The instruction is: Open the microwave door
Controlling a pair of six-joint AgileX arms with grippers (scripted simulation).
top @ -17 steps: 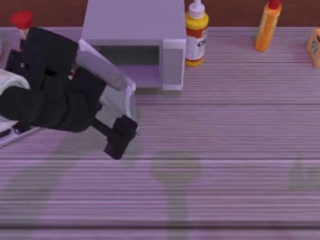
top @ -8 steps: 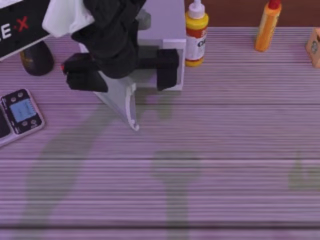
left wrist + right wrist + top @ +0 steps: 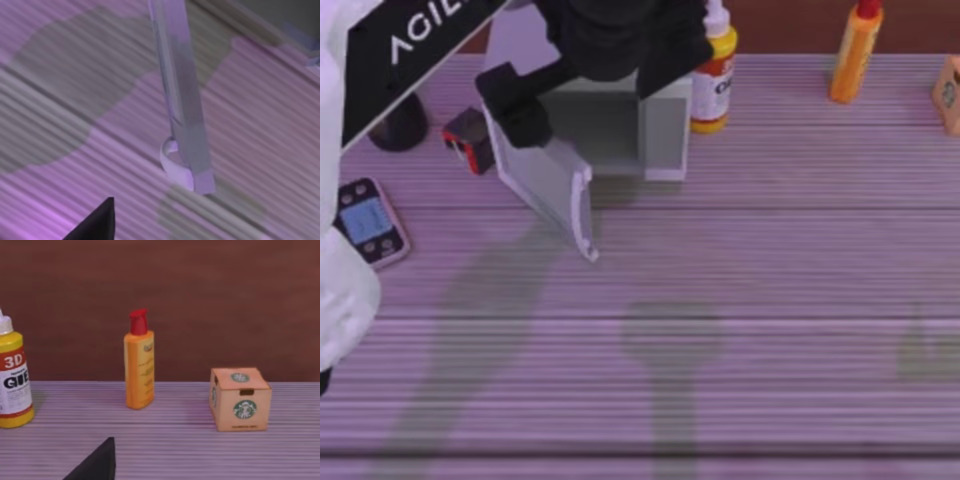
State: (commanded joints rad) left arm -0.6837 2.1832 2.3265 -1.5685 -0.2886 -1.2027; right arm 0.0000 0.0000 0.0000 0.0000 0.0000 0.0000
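Observation:
The pale microwave (image 3: 665, 125) stands at the back of the table, left of centre, and its cavity shows. The microwave door (image 3: 545, 180) is swung out to the front left, with its curved handle (image 3: 588, 215) at the free end. My left gripper (image 3: 595, 85) hangs high over the microwave's top, open and apart from the door. In the left wrist view the door (image 3: 182, 100) appears edge-on, its handle (image 3: 172, 160) below it, and one dark fingertip (image 3: 97, 222) holds nothing. The right gripper is outside the top view; one of its fingertips (image 3: 97, 462) shows, holding nothing.
A yellow glue bottle (image 3: 712, 75) stands right beside the microwave. Farther right are an orange bottle (image 3: 855, 50) and a small cardboard box (image 3: 950, 95). A digital scale (image 3: 368, 222), a dark round object (image 3: 398, 125) and a small red-black item (image 3: 470, 140) sit at the left.
My left gripper left the door's handle, rose and moved back over the microwave. The door keeps its open angle. The scale has come into view.

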